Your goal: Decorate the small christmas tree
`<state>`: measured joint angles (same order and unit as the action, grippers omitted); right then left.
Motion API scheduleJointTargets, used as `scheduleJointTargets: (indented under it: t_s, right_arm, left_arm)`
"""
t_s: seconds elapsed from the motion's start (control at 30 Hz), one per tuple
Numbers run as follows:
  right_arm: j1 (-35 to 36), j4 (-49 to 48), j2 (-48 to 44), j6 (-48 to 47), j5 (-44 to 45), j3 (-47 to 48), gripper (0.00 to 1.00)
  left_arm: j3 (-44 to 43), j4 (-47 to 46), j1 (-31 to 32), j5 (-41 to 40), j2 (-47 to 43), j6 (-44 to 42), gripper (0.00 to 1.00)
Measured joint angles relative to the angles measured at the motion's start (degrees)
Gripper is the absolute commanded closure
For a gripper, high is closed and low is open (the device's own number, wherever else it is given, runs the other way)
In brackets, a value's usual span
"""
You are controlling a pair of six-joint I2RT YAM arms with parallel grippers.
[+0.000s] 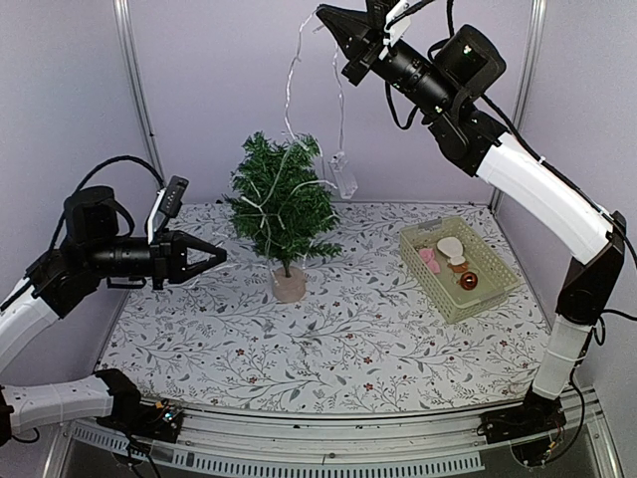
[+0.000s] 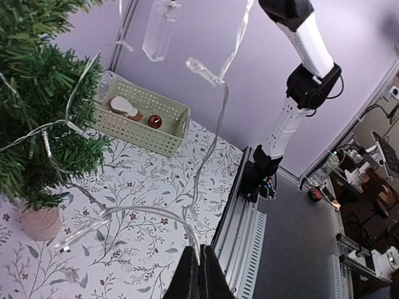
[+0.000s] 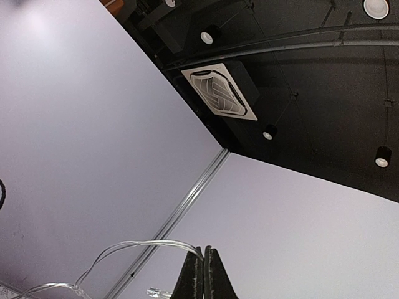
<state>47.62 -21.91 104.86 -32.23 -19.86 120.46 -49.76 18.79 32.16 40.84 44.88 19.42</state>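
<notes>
The left gripper (image 1: 221, 257) hangs above the table (image 1: 348, 339) with its two fingers pressed together, and in the left wrist view the clear light string (image 2: 149, 209) curves right into the tips, so it is pinched there. The small christmas tree (image 1: 282, 204) stands upright just ahead of this gripper, a little beyond the fingertips, on its pale round base (image 1: 289, 284), with some turns of the string lying over the branches. The right gripper (image 1: 320, 14) is high up, well above the tree, also clenched, and it grips the same string at another place. From it the string falls down to the tree, and a small clear box (image 1: 345, 177) hangs on it, below this gripper. A pale green basket (image 1: 427, 279) with small ornaments sits on the table to the right of the tree.
</notes>
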Motion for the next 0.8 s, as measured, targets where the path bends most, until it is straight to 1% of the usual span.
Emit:
scheduleJointTargets:
  t_s: [0.2, 0.33, 0.5, 0.63, 0.73, 0.8]
  right_arm:
    - [0.00, 0.00, 0.00, -0.17, 0.00, 0.00, 1.00]
    - [0.00, 0.00, 0.00, -0.20, 0.00, 0.00, 1.00]
    - [0.00, 0.04, -0.02, -0.83, 0.35, 0.00, 1.00]
    - [-0.02, 0.04, -0.07, -1.95, 1.73, 0.00, 1.00]
    - [-0.04, -0.09, -0.13, -2.75, 2.80, 0.00, 1.00]
    - [-0.15, -0.35, -0.13, -3.23, 3.67, 0.04, 1.00]
  left_arm:
    - [-2.75, 0.20, 4.92, -2.97, 0.26, -1.20, 1.00]
    - [-2.64, 0.00, 5.42, -7.52, -0.46, 0.96, 1.00]
    - [4.00, 0.96, 5.40, -19.56, -5.05, 9.33, 1.00]
    - [5.68, 3.48, 4.26, -29.38, -5.62, 17.62, 1.00]
    - [5.73, 5.75, 2.08, -34.58, -5.16, 23.80, 1.00]
    - [6.19, 6.38, -0.94, -37.13, -4.13, 28.39, 1.00]
